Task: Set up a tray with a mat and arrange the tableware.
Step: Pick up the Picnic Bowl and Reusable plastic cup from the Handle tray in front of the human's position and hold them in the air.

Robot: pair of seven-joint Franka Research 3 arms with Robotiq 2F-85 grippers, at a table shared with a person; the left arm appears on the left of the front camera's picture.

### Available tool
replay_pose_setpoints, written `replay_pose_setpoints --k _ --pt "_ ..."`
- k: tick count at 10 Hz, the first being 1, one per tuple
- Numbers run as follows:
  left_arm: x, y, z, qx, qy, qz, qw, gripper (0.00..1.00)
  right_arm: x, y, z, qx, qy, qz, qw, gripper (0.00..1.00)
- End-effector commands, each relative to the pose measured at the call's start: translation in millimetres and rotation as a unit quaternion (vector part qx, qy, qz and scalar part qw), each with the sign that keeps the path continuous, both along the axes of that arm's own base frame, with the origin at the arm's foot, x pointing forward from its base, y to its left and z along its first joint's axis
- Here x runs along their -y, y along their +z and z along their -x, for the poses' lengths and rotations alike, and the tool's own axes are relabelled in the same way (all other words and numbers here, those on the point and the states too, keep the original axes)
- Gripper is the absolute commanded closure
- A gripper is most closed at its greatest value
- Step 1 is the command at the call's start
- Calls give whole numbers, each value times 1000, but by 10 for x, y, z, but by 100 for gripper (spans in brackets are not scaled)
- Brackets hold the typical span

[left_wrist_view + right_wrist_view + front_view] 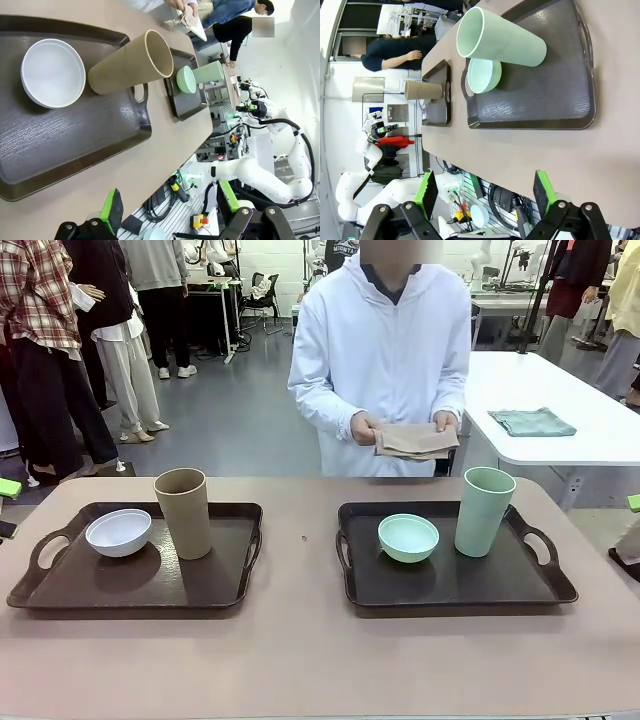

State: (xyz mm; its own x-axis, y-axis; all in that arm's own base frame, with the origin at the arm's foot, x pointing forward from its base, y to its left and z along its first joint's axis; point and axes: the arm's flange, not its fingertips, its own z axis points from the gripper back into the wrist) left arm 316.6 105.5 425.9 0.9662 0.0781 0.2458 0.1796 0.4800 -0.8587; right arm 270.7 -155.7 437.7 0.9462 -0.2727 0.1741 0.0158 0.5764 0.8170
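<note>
A tan table [300, 660] spans the front view, with 1 person [385, 350] in a white hoodie standing at its far side. Behind, to the right, 1 white side table [600, 445] carries 1 folded green cloth [532, 422].

2 dark handled trays lie flat on the tan table, well apart: the left tray [60, 590] and the right tray [520, 585].

2 cups stand upright. The tan cup [184, 512] is at the back of the left tray, and the green cup [484, 511] is at the back right of the right tray. There are 2 bowls. The white bowl [119, 532] sits just left of the tan cup, and the green bowl [408, 537] sits just left of the green cup.

1 folded tan mat [415, 442] is on neither tray. The person's 2 hands [362, 428] hold it at waist height, beyond the table's far edge.

The left gripper [170, 205] and right gripper [485, 195] hang at the table's near edge. Each has its 2 fingers spread wide and grips nothing.
</note>
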Motion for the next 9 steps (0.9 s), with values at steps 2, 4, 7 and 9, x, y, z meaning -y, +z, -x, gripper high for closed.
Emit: replay_pose_setpoints --k 2,4,7,9 --pt "-16 -13 -3 11 -1 9 1000 0 9 11 -19 13 3 -12 1000 0" --pt "-16 -13 -3 11 -1 9 1000 0 9 11 -19 13 3 -12 1000 0" --pt "-16 -13 -3 11 -1 9 1000 0 9 11 -19 13 3 -12 1000 0" --pt "-16 -13 -3 11 -1 9 1000 0 9 11 -19 13 3 -12 1000 0"
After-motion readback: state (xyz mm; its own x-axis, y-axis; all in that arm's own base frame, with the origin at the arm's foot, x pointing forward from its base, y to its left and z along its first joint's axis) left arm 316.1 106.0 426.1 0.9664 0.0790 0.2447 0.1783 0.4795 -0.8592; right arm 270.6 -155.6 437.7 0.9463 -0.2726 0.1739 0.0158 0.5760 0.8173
